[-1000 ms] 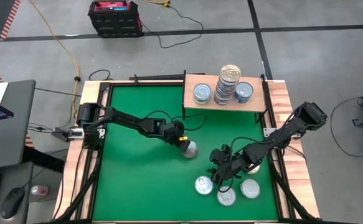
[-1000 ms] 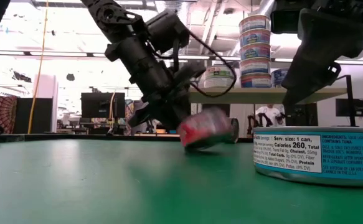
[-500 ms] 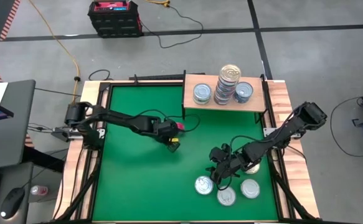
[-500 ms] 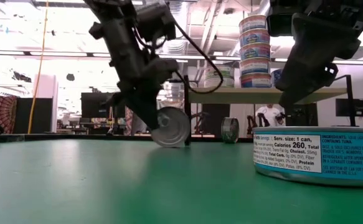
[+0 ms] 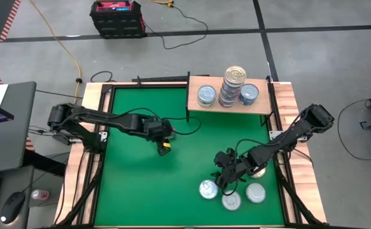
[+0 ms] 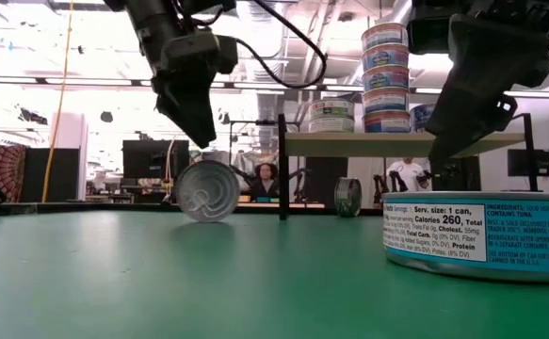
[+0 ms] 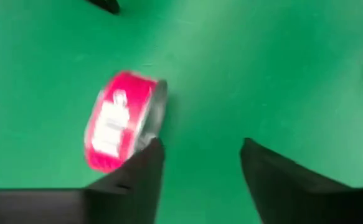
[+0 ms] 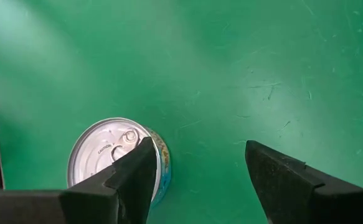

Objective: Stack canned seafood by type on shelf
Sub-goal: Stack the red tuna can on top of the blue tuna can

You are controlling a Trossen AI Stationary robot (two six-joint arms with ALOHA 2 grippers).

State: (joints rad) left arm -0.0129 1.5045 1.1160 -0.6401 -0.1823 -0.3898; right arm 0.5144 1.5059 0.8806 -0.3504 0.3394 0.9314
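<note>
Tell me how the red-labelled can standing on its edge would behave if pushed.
The red-labelled can stands on its rim, so a push would probably roll it or tip it flat. It looks like rigid metal, so likely not fragile.

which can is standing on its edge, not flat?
The pink-labelled can below the left gripper, lid facing sideways. The other cans in view lie flat on table or shelf.
</note>
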